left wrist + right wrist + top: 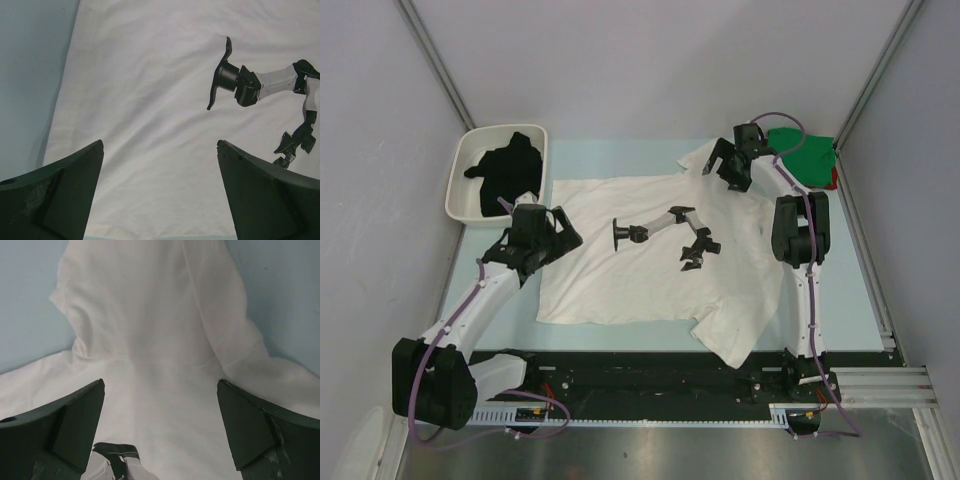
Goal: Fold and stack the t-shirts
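Observation:
A large white t-shirt lies spread flat on the pale blue table, with a black-and-white robot-arm print on it. My left gripper hovers open over the shirt's left edge; its wrist view shows bare white cloth between the fingers and the gripper empty. My right gripper hangs open above the far right sleeve, nothing in the gripper. A black t-shirt lies crumpled in the tray. A green t-shirt sits on a red one at the far right.
The white rounded tray stands at the far left corner. Grey walls close in the table on three sides. Bare table shows left of the shirt's edge. A metal rail runs along the right side.

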`<action>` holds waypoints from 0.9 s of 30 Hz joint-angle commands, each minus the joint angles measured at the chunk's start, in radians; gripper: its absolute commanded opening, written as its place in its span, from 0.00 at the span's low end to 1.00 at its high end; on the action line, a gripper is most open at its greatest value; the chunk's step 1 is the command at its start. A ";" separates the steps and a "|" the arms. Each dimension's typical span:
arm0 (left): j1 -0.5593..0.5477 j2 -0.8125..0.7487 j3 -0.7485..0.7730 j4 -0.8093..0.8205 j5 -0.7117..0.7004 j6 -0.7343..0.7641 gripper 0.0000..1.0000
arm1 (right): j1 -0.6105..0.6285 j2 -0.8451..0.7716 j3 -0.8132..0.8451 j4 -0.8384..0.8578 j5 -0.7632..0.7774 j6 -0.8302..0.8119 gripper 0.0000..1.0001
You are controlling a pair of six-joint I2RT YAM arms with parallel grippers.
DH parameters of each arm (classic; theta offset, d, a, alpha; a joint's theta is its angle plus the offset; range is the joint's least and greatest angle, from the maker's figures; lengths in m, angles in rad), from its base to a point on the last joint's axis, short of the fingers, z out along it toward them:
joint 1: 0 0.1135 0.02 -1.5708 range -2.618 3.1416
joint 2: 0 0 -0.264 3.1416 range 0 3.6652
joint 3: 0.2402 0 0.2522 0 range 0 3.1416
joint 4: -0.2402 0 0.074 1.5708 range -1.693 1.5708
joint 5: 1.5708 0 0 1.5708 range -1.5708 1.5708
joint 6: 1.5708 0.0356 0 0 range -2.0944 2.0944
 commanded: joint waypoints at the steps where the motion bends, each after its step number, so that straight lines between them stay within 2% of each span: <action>1: 0.004 0.010 -0.004 0.034 -0.009 0.008 1.00 | -0.017 0.021 0.069 -0.022 0.016 -0.017 1.00; 17: 0.006 0.010 -0.006 0.036 -0.009 0.010 1.00 | -0.050 0.046 0.115 -0.037 0.033 -0.028 1.00; 27: 0.006 0.003 -0.004 0.022 -0.026 0.016 1.00 | -0.080 0.120 0.212 -0.022 0.145 -0.019 1.00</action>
